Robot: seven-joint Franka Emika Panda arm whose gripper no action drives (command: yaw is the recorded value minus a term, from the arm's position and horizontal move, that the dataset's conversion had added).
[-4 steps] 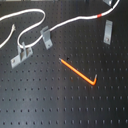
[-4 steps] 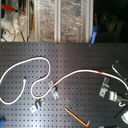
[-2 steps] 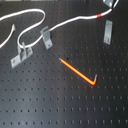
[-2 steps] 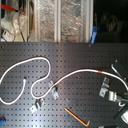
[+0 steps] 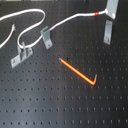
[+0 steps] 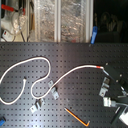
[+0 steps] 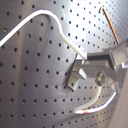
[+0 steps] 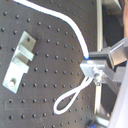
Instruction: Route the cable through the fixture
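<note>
Black perforated breadboard (image 5: 55, 100). White cable (image 5: 35, 22) snakes across it, passing beside the metal fixture brackets (image 5: 46, 38) at the first exterior view's left; its stretch past the red band (image 5: 98, 14) is clenched in the gripper (image 5: 111, 11). Orange L-shaped rod (image 5: 79, 71) lies apart, nearer the first exterior view's bottom.

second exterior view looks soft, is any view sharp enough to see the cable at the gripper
Second exterior view: blurred, bright shelves, gripper dim. First exterior view: soft too. Second wrist view is sharpest: the white cable runs into the gripper.
</note>
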